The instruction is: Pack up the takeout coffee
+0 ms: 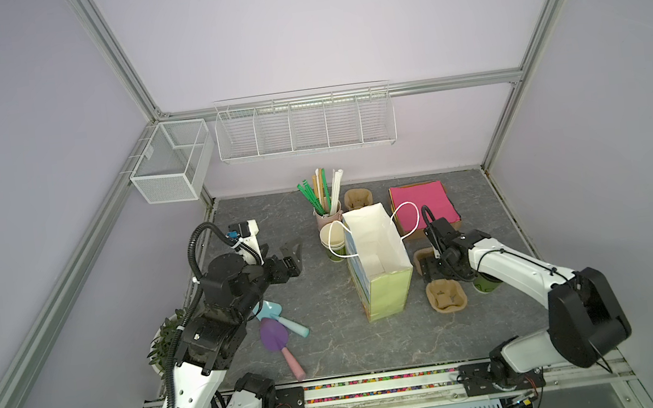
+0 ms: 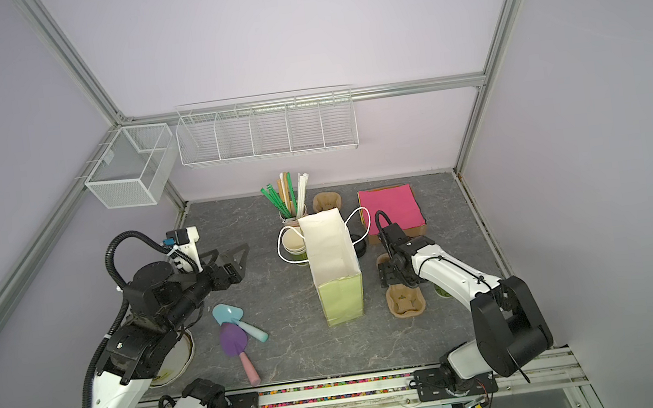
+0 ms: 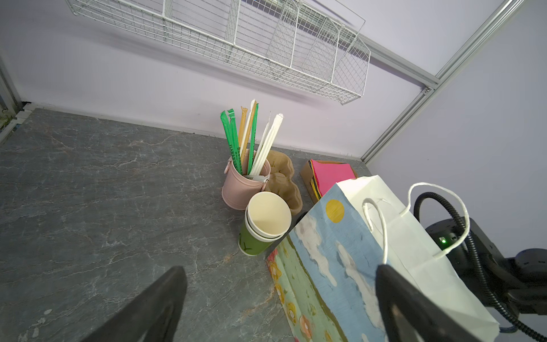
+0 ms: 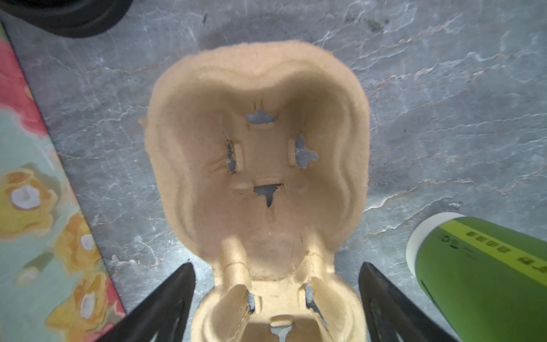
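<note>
- Takeout coffee (image 4: 479, 266) stands upright on the table (image 1: 326, 289), just beside the pulp carrier (image 4: 260, 165), on the side away from the paper bag (image 1: 384, 286). In both top views the right arm covers most of the takeout coffee (image 1: 486, 285), and its lid is hidden.
- Right gripper (image 4: 276, 266) hangs over the pulp carrier with its jaws spread wide, 1 finger on each side of the neck between the 2 cells. It grips nothing, and the takeout coffee stands apart, outside 1 finger.
- Left gripper (image 1: 295, 254) is likewise spread and empty, pointing toward the paper bag from well apart.
- Handling, as a judgement: paper this thin is light and dents under a hard pinch. Whether it is filled cannot be told, so treat it as full and keep it upright.
- The glossy wall may slip, though the taper widening upward should help a grip wedge.
- Best hold: across the mid-wall, below the lid, closing gently. Never pinch the lid, which could pop off.
- The paper bag's mouth stands open, so lowering straight in looks feasible.
</note>
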